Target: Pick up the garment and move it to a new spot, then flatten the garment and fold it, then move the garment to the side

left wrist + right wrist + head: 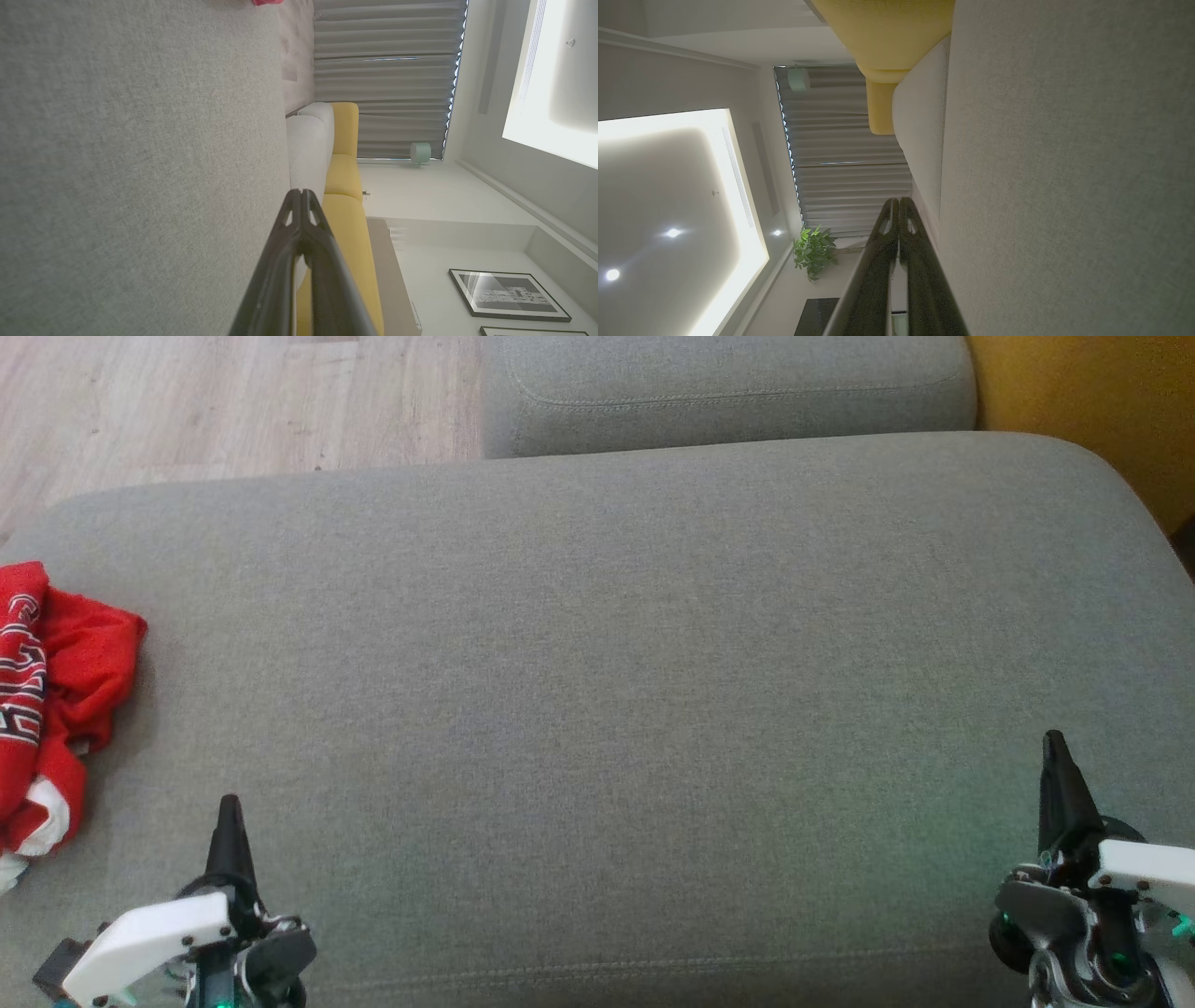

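Note:
The garment (51, 695) is a red jersey with white and black lettering, bunched up at the far left edge of the grey cushion (597, 663). A small red scrap of the garment (267, 2) shows at the top of the left wrist view. My left gripper (229, 803) is shut and empty, low at the left, a short way right of the garment and not touching it. Its fingertips meet in the left wrist view (300, 192). My right gripper (1055, 739) is shut and empty at the lower right, far from the garment, with its tips together in the right wrist view (896, 200).
A second grey cushion (728, 392) lies beyond the big one. Wooden floor (205, 401) shows at the upper left and a yellow sofa (1092, 401) at the upper right. Curtains (383, 70) and a wall with framed pictures (507, 294) stand further off.

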Tool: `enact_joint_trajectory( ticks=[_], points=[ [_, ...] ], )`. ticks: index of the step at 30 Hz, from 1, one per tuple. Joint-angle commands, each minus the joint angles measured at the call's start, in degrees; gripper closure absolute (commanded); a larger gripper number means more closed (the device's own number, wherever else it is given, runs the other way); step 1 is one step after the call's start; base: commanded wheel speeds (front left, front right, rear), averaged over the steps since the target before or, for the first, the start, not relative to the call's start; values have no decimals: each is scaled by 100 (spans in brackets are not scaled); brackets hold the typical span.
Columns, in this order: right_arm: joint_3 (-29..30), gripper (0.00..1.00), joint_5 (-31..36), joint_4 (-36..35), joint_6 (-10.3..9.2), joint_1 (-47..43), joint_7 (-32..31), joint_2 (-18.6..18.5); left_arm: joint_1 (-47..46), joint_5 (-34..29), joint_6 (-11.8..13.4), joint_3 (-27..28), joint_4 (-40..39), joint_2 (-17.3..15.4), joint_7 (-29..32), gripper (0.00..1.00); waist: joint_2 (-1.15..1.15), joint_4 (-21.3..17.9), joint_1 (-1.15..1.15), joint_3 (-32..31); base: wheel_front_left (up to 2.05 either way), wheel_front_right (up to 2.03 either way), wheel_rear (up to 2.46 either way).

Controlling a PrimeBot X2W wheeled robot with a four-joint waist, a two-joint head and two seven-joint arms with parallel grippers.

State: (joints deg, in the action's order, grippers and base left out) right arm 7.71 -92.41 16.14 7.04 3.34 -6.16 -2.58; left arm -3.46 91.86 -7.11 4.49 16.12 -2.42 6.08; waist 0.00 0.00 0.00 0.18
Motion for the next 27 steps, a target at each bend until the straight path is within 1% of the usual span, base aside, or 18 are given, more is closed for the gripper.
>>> enact_joint_trajectory(
  ticks=[1, 27],
  points=[
    [-120, 100, 23, -212, 45, 284, -32, -30, -272, 32, -37, 201, -209, -45, 39, 100, 0, 0, 0, 0, 0, 0, 0],
    [-120, 100, 23, -212, 45, 284, -32, -30, -272, 32, -37, 201, -209, -45, 39, 100, 0, 0, 0, 0, 0, 0, 0]
  ],
)
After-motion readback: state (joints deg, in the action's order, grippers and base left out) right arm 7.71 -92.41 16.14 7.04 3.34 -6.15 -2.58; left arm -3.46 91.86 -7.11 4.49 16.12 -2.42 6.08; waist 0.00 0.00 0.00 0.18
